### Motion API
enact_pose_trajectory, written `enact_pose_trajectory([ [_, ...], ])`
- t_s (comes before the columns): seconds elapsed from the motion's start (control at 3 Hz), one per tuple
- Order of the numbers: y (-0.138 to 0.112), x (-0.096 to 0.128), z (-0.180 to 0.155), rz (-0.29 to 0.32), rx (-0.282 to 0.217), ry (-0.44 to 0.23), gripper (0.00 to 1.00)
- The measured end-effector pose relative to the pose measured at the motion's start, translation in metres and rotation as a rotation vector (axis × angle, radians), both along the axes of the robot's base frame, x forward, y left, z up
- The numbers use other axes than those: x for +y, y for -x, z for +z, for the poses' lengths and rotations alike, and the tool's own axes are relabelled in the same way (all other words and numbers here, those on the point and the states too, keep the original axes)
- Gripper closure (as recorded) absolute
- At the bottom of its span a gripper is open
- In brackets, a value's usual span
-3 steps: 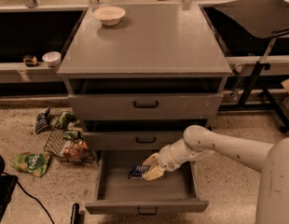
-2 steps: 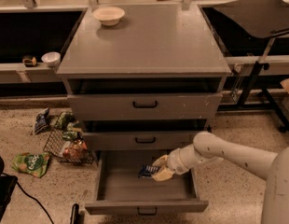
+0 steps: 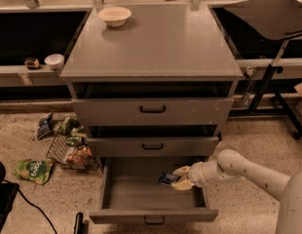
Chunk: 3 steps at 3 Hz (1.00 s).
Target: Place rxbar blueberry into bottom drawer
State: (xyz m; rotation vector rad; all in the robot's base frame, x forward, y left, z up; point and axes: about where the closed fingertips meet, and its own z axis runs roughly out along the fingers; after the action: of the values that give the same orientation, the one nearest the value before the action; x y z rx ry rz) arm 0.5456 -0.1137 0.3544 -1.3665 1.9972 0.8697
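The bottom drawer [image 3: 141, 194] of the grey cabinet is pulled out wide, its grey floor bare. My gripper [image 3: 178, 178] reaches in from the right, over the drawer's right half, with its pale fingers shut on the rxbar blueberry [image 3: 167, 178]. The dark blue bar sticks out to the left of the fingers and hangs a little above the drawer floor. The white arm [image 3: 238, 169] runs back to the lower right corner.
Two shallower drawers [image 3: 152, 110] above are shut. A white bowl [image 3: 114, 15] sits on the cabinet top. Left on the floor lie a wire basket [image 3: 73, 152], a green snack bag [image 3: 33, 169] and other bags.
My gripper has shifted right inside the drawer with the bar still held, from the drawer's middle towards its right side.
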Motion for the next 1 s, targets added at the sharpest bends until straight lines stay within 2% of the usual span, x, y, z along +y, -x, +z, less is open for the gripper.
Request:
enact_pose_trajectory([
  [0.33,-0.014,-0.019,-0.03,-0.07,0.003,-0.023,1.0],
  [0.67,-0.014,-0.018,-0.03,-0.07,0.003,-0.023,1.0],
  [1.0,-0.022,-0.021,-0.054,-0.103,0.014,-0.052,1.0],
])
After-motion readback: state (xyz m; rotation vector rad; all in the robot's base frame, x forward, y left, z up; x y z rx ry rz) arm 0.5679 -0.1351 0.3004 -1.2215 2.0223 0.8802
